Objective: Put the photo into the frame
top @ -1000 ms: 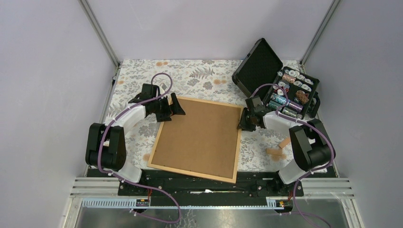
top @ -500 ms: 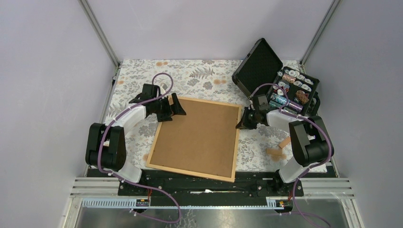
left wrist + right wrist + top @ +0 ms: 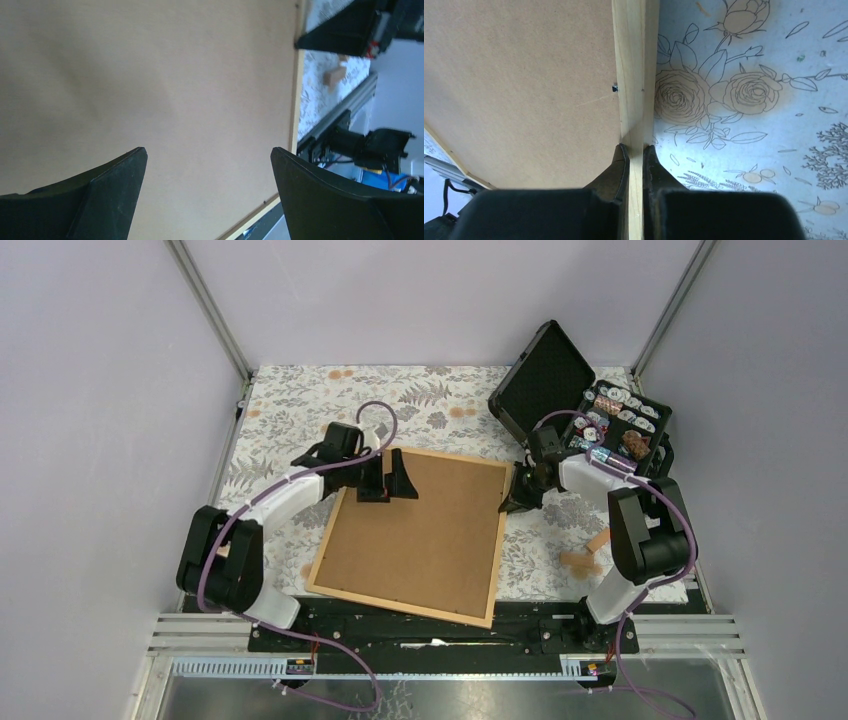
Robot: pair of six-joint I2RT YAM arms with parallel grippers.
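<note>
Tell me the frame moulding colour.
The frame is light natural wood; shows best in the right wrist view.

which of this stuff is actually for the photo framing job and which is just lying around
For the job: frame, back up, right gripper shut on its right edge; backing board in it, left gripper open above; photo not in view.
Just lying about: open black case of small items; wooden blocks.

Left arm's stretched out to centre-left of the top view, left gripper [image 3: 390, 483] gaping wide, pointing right. Right arm's folded in from the right side, right gripper [image 3: 512, 502] pinched tight on the frame [image 3: 634, 75] rail.
</note>
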